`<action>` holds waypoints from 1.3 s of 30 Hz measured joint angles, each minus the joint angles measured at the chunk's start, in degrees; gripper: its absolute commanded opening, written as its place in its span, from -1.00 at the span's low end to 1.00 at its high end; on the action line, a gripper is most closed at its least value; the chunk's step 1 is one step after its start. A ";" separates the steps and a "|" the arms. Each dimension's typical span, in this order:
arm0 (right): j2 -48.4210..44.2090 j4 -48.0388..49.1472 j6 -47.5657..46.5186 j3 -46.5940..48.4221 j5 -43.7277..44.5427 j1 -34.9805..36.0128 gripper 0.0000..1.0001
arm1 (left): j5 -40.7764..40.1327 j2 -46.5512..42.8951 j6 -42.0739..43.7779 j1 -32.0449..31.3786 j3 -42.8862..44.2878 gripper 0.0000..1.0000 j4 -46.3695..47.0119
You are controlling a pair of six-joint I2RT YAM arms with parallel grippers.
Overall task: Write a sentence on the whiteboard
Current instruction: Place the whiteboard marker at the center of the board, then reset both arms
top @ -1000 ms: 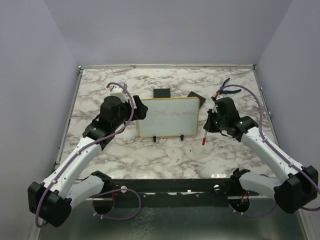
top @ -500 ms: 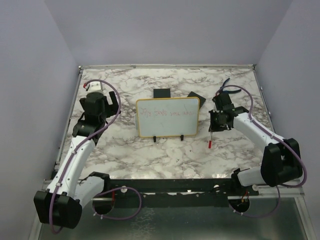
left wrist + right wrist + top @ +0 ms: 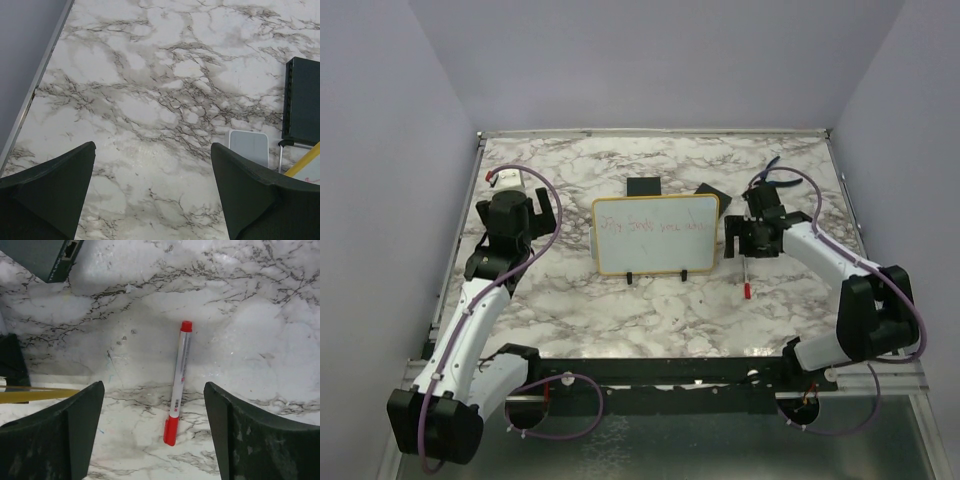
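Note:
The whiteboard (image 3: 656, 236), yellow-framed, stands upright on two black feet at the table's middle. The sentence (image 3: 655, 228) is a faint red scribbled line across it. A white marker with red ends (image 3: 747, 279) lies flat on the marble to the right of the board; in the right wrist view the marker (image 3: 178, 384) lies loose between the fingers. My right gripper (image 3: 753, 246) (image 3: 154, 390) hovers open above it, holding nothing. My left gripper (image 3: 510, 200) (image 3: 152, 147) is open and empty over bare marble, well left of the board. A strip of the board's yellow frame (image 3: 303, 161) shows at the right edge.
Two black squares (image 3: 642, 187) (image 3: 711, 193) lie behind the board; one black square (image 3: 303, 100) shows in the left wrist view beside a small pale grey rectangle (image 3: 248, 146). A blue-handled tool (image 3: 775, 170) lies at the back right. A metal rail (image 3: 37, 82) edges the table's left side.
My right gripper has opened and let go of the marker, which now lies on the table. The left arm drew back from the board to the left.

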 measured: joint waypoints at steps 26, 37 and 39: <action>-41.62 27.08 -0.81 -11.69 12.04 -6.80 0.95 | -3.04 -12.35 0.35 2.01 0.02 0.98 5.99; -58.60 42.32 -9.22 -24.63 12.28 -6.80 0.95 | -5.55 -20.68 1.27 2.01 -6.16 0.98 11.58; -58.64 43.10 -9.92 -24.63 12.26 -6.80 0.95 | -5.53 -21.16 1.31 2.01 -6.58 0.98 11.63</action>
